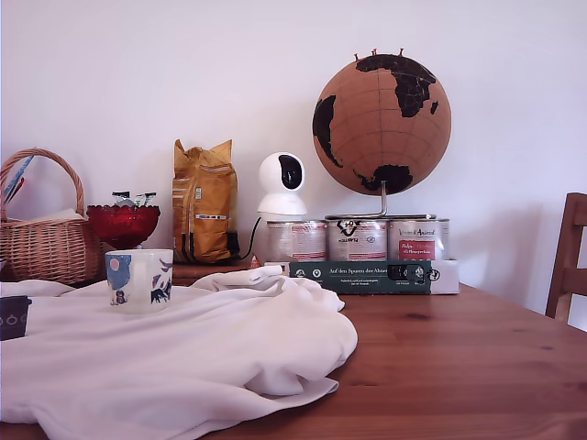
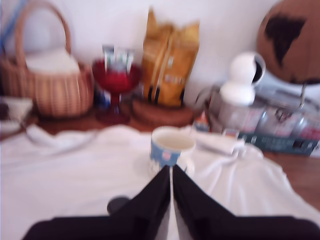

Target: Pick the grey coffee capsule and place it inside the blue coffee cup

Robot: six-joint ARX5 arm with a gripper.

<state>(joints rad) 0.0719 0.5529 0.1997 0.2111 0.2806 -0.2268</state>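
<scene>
The blue coffee cup (image 1: 138,278) is a cream mug with light-blue patches and dark drawings. It stands upright on a white cloth (image 1: 183,357) at the exterior view's left. The grey coffee capsule (image 1: 13,316) sits at that view's far left edge, cut off by the frame. In the blurred wrist view my gripper (image 2: 170,171) has its black fingers pressed together with nothing between them, the tips just in front of the cup (image 2: 165,152). A small dark shape, likely the capsule (image 2: 116,204), lies on the cloth beside one finger. The gripper is out of the exterior view.
Along the wall stand a wicker basket (image 1: 41,234), a red glass bowl (image 1: 123,223), a yellow bag (image 1: 204,202), a white camera (image 1: 282,186) and a cork globe (image 1: 382,112) on tins (image 1: 358,238) and a book (image 1: 367,276). A chair (image 1: 569,261) is at the right.
</scene>
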